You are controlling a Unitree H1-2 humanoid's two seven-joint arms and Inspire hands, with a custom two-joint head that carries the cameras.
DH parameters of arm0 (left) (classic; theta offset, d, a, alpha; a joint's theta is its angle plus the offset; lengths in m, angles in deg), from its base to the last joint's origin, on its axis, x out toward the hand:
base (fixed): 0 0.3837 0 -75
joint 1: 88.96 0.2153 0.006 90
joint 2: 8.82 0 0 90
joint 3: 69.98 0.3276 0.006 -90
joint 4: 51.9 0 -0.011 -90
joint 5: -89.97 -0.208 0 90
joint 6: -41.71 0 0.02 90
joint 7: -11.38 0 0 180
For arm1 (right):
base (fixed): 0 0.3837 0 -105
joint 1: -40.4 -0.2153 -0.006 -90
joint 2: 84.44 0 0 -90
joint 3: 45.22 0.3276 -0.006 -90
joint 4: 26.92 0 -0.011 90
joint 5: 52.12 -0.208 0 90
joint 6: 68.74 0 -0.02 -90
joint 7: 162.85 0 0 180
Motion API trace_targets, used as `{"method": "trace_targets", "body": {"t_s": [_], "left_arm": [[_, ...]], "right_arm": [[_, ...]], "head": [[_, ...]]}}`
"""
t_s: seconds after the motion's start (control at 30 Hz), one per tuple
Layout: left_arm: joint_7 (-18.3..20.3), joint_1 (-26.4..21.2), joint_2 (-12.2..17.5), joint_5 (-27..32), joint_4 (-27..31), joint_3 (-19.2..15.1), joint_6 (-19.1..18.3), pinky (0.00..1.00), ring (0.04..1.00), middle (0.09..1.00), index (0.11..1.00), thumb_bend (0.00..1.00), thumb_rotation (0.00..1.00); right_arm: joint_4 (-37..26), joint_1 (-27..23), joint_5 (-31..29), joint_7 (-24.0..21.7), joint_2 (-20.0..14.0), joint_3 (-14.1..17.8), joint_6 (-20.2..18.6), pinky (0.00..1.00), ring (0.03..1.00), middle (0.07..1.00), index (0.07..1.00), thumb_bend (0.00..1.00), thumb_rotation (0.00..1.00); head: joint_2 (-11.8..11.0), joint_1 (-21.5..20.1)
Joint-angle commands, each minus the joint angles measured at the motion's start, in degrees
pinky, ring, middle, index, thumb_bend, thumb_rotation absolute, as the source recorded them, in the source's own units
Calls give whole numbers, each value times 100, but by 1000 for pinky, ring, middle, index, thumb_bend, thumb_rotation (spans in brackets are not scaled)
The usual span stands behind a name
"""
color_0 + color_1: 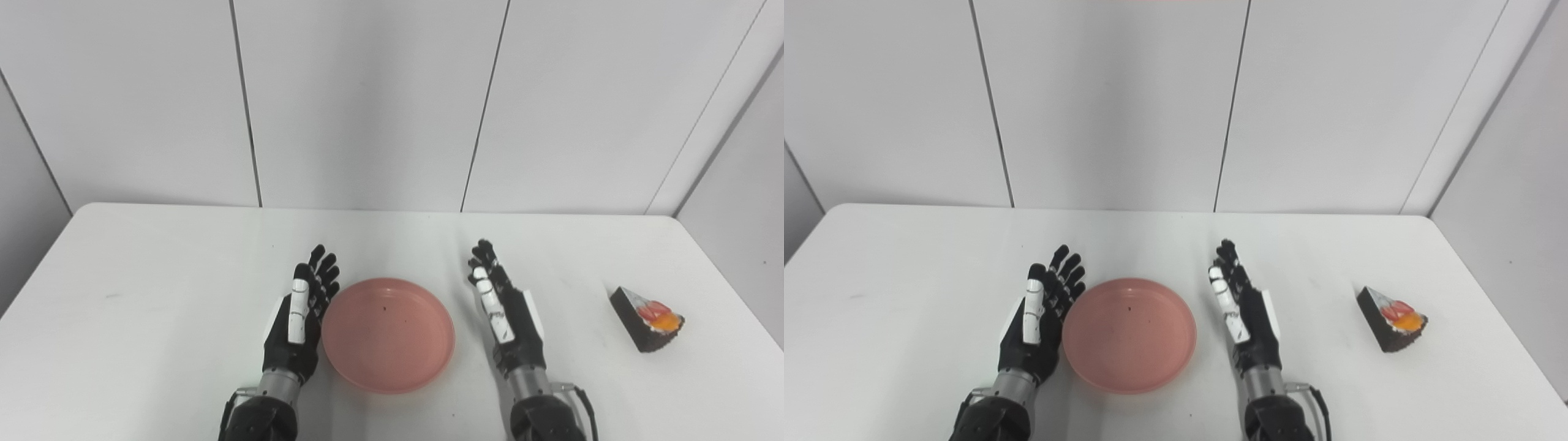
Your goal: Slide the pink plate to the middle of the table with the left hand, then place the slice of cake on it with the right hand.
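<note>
The pink plate (388, 334) lies near the middle of the white table (153, 275), between my two hands. My left hand (301, 321) is open, fingers stretched forward, its inner side right against the plate's left rim; I cannot tell whether it touches. My right hand (505, 309) is open too and holds nothing, a short gap to the right of the plate. The slice of cake (648, 318), dark with a red and orange top, rests on the table at the far right, well away from my right hand.
The table's right edge runs close behind the slice of cake. White wall panels (367, 104) stand along the table's back edge.
</note>
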Motion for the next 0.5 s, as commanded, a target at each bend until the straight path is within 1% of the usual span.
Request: {"method": "trace_targets", "body": {"t_s": [0.0,0.03,0.07,0.1,0.13,0.17,0.2,0.23,0.27,0.3,0.33,0.37,0.4,0.47], "left_arm": [[-19,150,63,-59,-233,-17,119,1000,984,974,963,728,1000],[-10,139,82,-47,-247,-40,129,1000,985,974,962,725,1000],[-5,130,110,-59,-248,-52,147,1000,987,974,963,718,1000],[13,117,157,-75,-280,-63,198,1000,989,976,966,711,1000],[26,104,198,-93,-319,-73,258,1000,990,977,969,710,1000],[33,97,223,-103,-346,-79,299,994,986,974,969,711,1000],[60,86,266,-87,-391,-96,351,990,982,972,968,714,1000],[74,81,296,-68,-416,-114,389,986,979,969,967,717,1000],[101,83,326,-27,-412,-131,387,979,973,964,962,720,1000],[120,89,357,7,-406,-144,376,976,971,964,962,725,1000],[137,97,380,39,-392,-157,369,973,970,964,961,727,1000],[150,105,403,58,-366,-168,342,971,969,963,960,725,1000],[172,114,425,74,-343,-172,311,968,967,961,956,723,1000],[219,123,478,98,-301,-178,266,971,970,964,957,724,1000]], "right_arm": [[-272,-330,353,-61,-399,3,-61,890,913,912,921,543,802],[-347,-381,513,-54,-556,1,-109,871,901,896,902,534,763],[-479,-431,751,-2,-725,14,-249,854,890,884,888,539,720],[-631,-478,976,37,-880,26,-438,824,871,869,872,568,664],[-764,-527,1194,78,-1033,53,-621,815,864,864,868,582,629],[-849,-556,1330,99,-1122,71,-745,800,854,857,862,597,572],[-968,-594,1637,125,-1304,78,-981,790,846,851,858,605,526],[-1081,-621,2066,164,-1491,46,-1247,783,839,846,855,610,487],[-1175,-636,2543,243,-1668,10,-1503,761,828,843,850,618,423],[-1249,-646,2902,292,-1808,-1,-1730,738,825,842,830,643,323],[-1291,-653,3128,339,-1904,22,-1889,734,828,847,820,652,269],[-1338,-662,3264,328,-1980,58,-2053,726,826,845,807,655,242],[-1380,-673,3380,275,-2067,90,-2239,722,825,845,801,652,243],[-1454,-700,3546,122,-2207,126,-2598,715,821,839,798,649,250]], "head": [[42,-88],[52,-148],[60,-223],[70,-397],[68,-426],[68,-426],[53,-611],[46,-689],[39,-763],[31,-855],[28,-950],[27,-1023],[26,-1045],[15,-1244]]}}
